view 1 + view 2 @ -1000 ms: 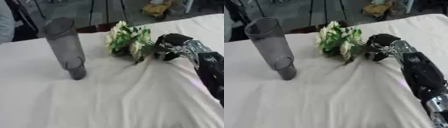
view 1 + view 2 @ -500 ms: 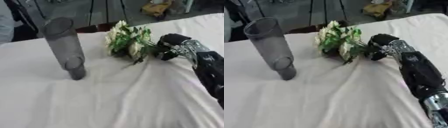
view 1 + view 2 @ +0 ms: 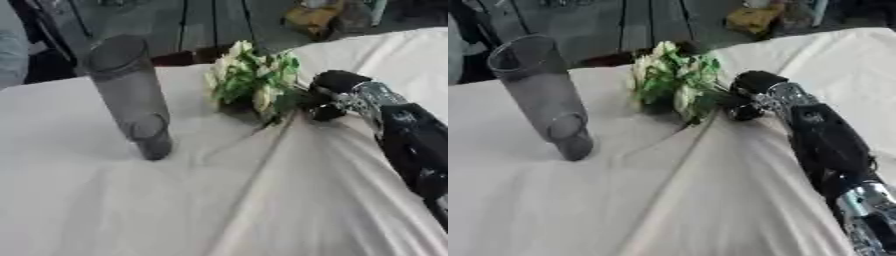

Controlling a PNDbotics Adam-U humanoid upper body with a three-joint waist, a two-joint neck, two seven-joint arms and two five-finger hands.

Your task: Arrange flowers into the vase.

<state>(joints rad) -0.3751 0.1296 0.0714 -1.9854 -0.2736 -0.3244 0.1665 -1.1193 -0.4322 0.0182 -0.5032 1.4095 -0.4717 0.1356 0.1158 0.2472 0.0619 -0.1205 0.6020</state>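
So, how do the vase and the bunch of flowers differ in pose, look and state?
The vase stands upright on the white cloth; the bunch of flowers lies on its side. The vase is smoky grey, see-through and empty; the flowers are white and green. Nothing touches the vase, while the right hand is curled at the flowers' stems. Both rest on the same cloth.

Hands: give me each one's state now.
Left hand: not in view.
Right hand: shut on the flower bunch.

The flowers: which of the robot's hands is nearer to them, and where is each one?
Right. The right hand is at the flowers, its fingers curled round the stems on their right side. The left hand shows in neither view.
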